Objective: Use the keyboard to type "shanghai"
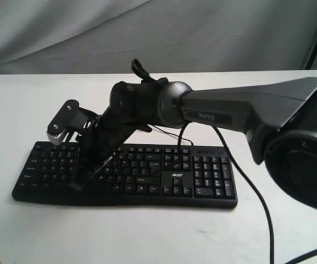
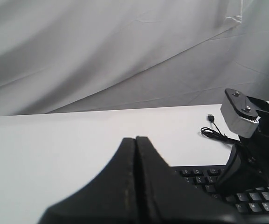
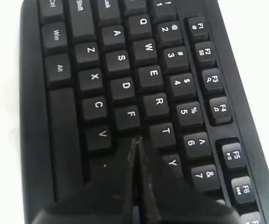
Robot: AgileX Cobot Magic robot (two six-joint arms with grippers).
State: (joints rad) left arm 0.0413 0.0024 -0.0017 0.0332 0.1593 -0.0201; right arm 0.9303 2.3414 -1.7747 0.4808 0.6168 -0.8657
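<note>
The black keyboard (image 1: pixel 147 177) with white legends lies on the white table, its acer logo (image 1: pixel 177 175) near the arrow keys. My right arm reaches across it from the right. The right gripper (image 1: pixel 80 182) is shut and points steeply down at the left half of the keys. In the right wrist view its tip (image 3: pixel 136 139) sits between the F key (image 3: pixel 131 113), the V key (image 3: pixel 101 134) and the T key (image 3: pixel 165 131), and hides the key beneath; whether it touches there cannot be told. The left gripper (image 2: pixel 135 138) is shut on nothing, off the keyboard's (image 2: pixel 197 178) end, and is out of the exterior view.
The keyboard's thin black cable (image 1: pixel 169 133) loops behind it, and its USB plug (image 2: pixel 210 117) lies loose on the table. A thicker black cable (image 1: pixel 250 190) from the right arm hangs past the number pad. Grey cloth (image 1: pixel 158 33) backs the table.
</note>
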